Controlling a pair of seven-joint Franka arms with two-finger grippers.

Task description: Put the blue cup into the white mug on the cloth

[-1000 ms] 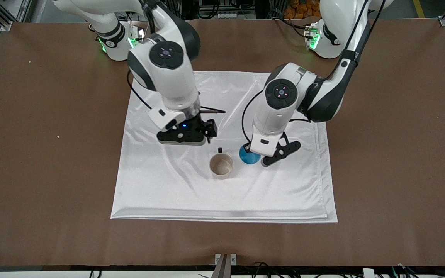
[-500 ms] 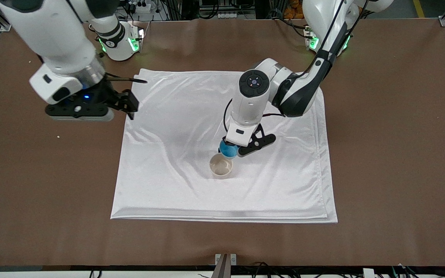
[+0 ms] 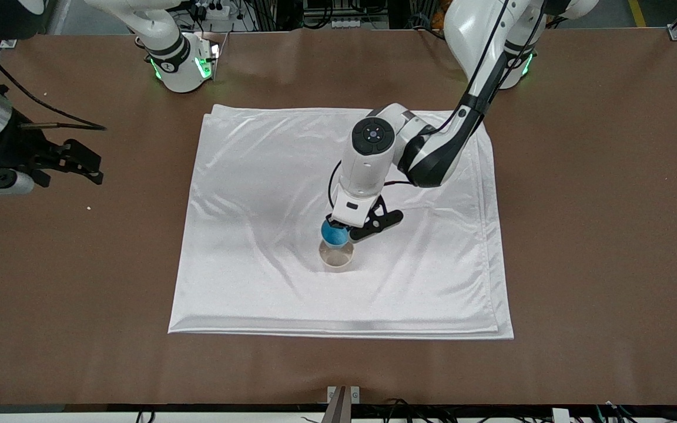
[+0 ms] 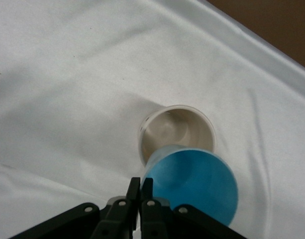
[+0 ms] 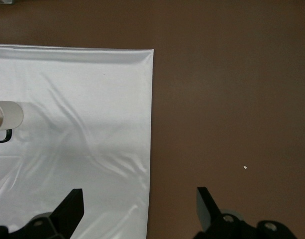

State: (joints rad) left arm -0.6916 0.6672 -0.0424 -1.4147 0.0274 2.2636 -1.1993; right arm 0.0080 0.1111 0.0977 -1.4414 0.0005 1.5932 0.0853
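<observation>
The white cloth (image 3: 256,247) lies spread in the middle of the brown table. The white mug (image 3: 336,258) stands upright on it. My left gripper (image 3: 343,230) is shut on the rim of the blue cup (image 3: 334,234) and holds it tilted just above the mug's mouth, partly covering it. In the left wrist view the fingertips (image 4: 142,183) pinch the blue cup's (image 4: 194,186) wall over the mug (image 4: 194,113) and cloth (image 4: 67,74). My right gripper (image 3: 87,164) is open and empty, up in the air toward the right arm's end of the table; its view shows the cloth's edge (image 5: 92,99) and the mug (image 5: 10,113).
Bare brown table (image 3: 609,235) surrounds the cloth on all sides. A small white speck (image 3: 88,207) lies on the table near the right gripper. A metal bracket (image 3: 342,395) sits at the table's edge nearest the front camera.
My left gripper has carried the blue cup from beside the mug to just over its mouth. My right arm has swung away from over the cloth toward its own end of the table.
</observation>
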